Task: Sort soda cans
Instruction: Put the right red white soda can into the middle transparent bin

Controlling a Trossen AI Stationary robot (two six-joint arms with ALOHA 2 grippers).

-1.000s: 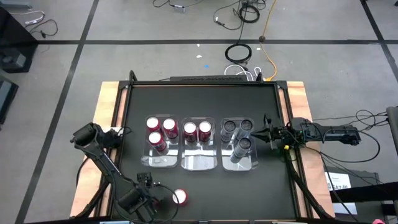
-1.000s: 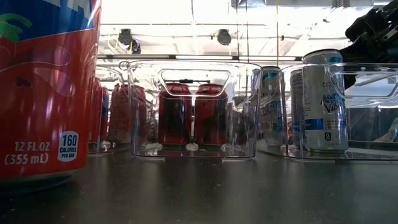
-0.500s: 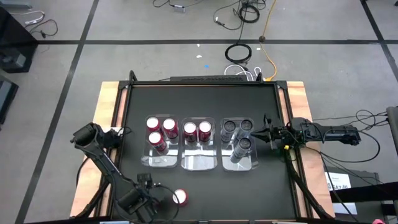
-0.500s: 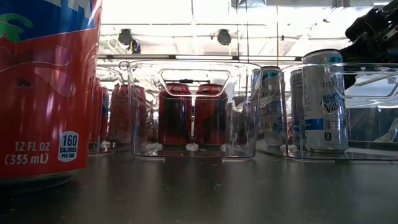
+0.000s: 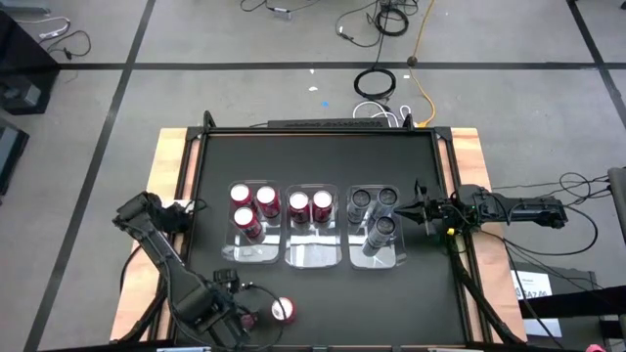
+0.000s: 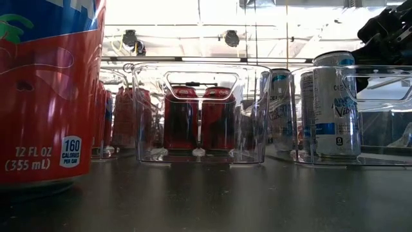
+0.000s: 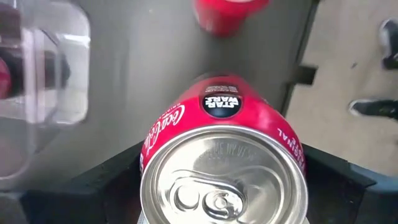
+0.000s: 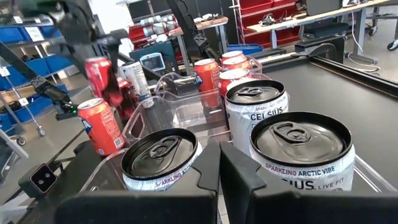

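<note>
the black table (image 5: 323, 156) is carrying three clear bins in a row across its middle. the left bin (image 5: 251, 252) is holding three red cans (image 5: 252, 207) at its far end. the middle bin (image 5: 315, 254) is holding two red cans (image 5: 310, 206) side by side, also at the far end. the right bin (image 5: 394, 256) is holding three silver cans (image 5: 375, 210), two at the far end and one nearer the middle.

the left arm is reaching along the near left edge of the table, and the left gripper (image 5: 256, 315) is closing its fingers around a red coca-cola can (image 7: 224, 168), pinching it on both sides, seen top-on in the wrist view. in the right wrist view this can is hanging tilted above the table in the gripper. another red can (image 8: 101, 126) is standing upright on the table near the front edge, apart from the bins, and is filling the left side of the low view (image 6: 48, 90).

the right arm is waiting at the right edge of the table, the right gripper (image 5: 419, 208) pointing at the silver cans' bin with its fingers pressed together.
</note>
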